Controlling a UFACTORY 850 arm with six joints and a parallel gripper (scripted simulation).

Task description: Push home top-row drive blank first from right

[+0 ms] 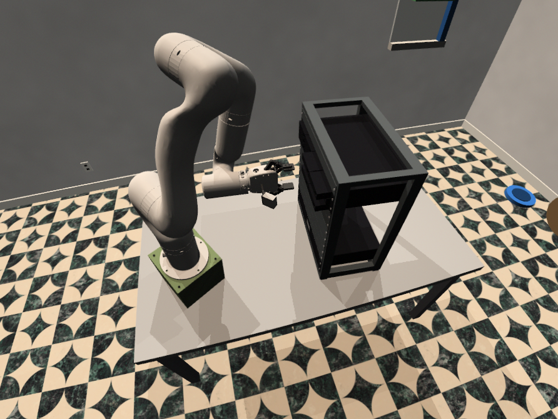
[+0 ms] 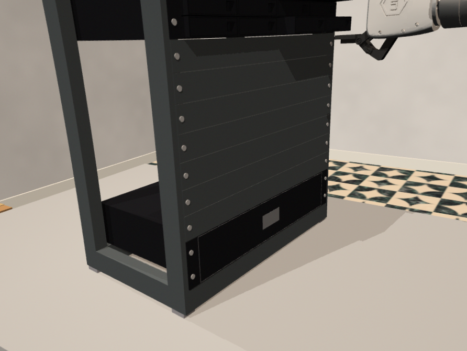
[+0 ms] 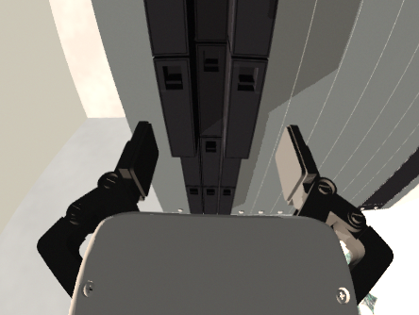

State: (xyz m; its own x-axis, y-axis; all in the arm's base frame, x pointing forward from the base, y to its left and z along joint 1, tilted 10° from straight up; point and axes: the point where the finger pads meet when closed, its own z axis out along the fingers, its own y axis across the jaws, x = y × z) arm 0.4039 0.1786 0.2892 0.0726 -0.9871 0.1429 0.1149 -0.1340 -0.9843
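Observation:
The dark rack (image 1: 398, 135) (image 2: 164, 151) stands on the table with its front toward the arm. The storage chassis (image 1: 311, 180) (image 2: 245, 19) (image 3: 210, 92) sits high in that front; the exterior view shows only its lower edge. In the wrist view its three rows run as three dark columns, and some blanks stand out further than others. The top row looks like the left column, and its right-end blank (image 3: 164, 5) is cut by the frame's top. My gripper (image 1: 288, 176) (image 3: 217, 138) is open and empty, a short way off the front. Its lower finger (image 2: 345, 37) is just below a protruding blank (image 2: 332, 23).
Grey blank panels (image 2: 248, 124) fill the rack front below the chassis, above a black unit (image 2: 260, 226) at the bottom. The arm's green base (image 1: 194, 279) stands on the table (image 1: 252, 270) (image 2: 339, 283) left of the rack. A blue dish (image 1: 519, 195) lies on the floor.

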